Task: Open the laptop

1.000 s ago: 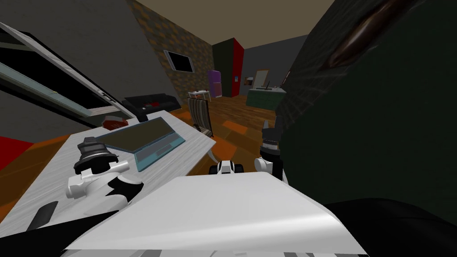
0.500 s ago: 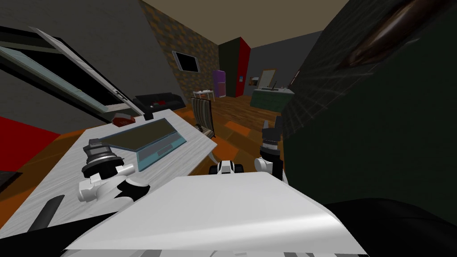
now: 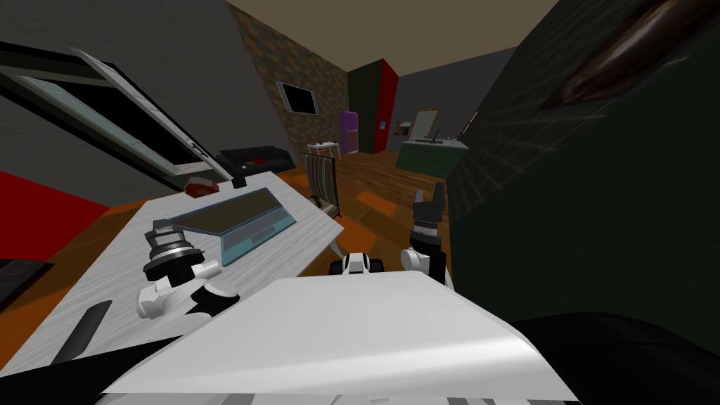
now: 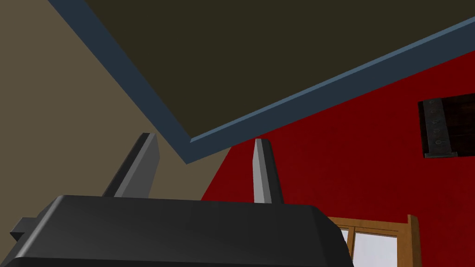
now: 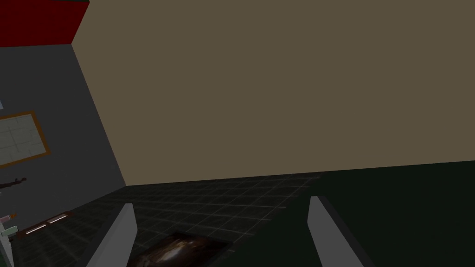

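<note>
The laptop (image 3: pixel 239 214) lies on a white table (image 3: pixel 105 274), with a dark lid panel edged in blue and a teal keyboard half nearer me. My left gripper (image 3: pixel 163 226) stands at the lid's near left corner. In the left wrist view the left gripper (image 4: pixel 206 139) points up at the lid's (image 4: pixel 278 51) dark underside. The lid's blue-edged corner shows between the two fingers, which stand apart without pressing it. My right gripper (image 3: pixel 430 197) is raised beside the dark green wall (image 3: pixel 598 176), open and holding nothing, as the right wrist view (image 5: pixel 222 201) also shows.
A red object (image 3: pixel 200 188) and a small dark one (image 3: pixel 239 181) sit at the table's far end. A dark flat thing (image 3: pixel 81 334) lies near its front edge. A striped chair (image 3: pixel 323 179) stands at the table's far right corner. The dark green wall is close on my right.
The whole head picture has slid to the right, so my head or base has turned. My left hand has stayed at the laptop's near left corner. The right arm has not moved.
</note>
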Robot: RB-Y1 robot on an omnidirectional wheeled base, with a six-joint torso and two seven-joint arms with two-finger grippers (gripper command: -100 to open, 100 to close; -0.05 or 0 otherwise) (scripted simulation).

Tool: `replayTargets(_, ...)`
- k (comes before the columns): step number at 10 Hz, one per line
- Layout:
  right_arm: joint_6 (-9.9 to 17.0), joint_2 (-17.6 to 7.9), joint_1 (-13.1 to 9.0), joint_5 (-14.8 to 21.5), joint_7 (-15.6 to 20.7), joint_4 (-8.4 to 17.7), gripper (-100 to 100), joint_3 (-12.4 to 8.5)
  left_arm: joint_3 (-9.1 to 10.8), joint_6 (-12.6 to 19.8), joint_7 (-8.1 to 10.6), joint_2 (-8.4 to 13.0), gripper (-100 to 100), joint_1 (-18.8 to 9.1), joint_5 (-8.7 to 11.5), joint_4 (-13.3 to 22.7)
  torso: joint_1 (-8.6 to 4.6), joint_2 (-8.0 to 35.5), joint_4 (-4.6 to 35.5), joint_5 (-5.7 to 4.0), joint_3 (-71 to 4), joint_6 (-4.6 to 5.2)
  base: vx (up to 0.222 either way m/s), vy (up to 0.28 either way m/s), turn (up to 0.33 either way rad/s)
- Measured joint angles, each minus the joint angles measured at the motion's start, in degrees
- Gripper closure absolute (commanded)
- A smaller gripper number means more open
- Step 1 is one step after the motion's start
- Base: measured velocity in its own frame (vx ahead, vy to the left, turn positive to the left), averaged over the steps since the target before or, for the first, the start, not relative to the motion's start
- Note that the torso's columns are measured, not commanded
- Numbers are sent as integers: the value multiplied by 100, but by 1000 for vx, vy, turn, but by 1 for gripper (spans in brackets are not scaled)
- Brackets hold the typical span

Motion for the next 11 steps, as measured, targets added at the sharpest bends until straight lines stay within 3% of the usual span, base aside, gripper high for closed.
replayTargets(3,0,0,1,0,0,-1,0,0,-353,-115,-178,-174,100,136,452,-257,-34,-13,-2,-20,-11,-2,-28,50,-56)
replayTargets(11,0,0,0,0,0,0,0,1,-1316,-1104,-1139,-220,100,210,1826,182,-34,13,3,-15,6,-13,-31,38,-49)
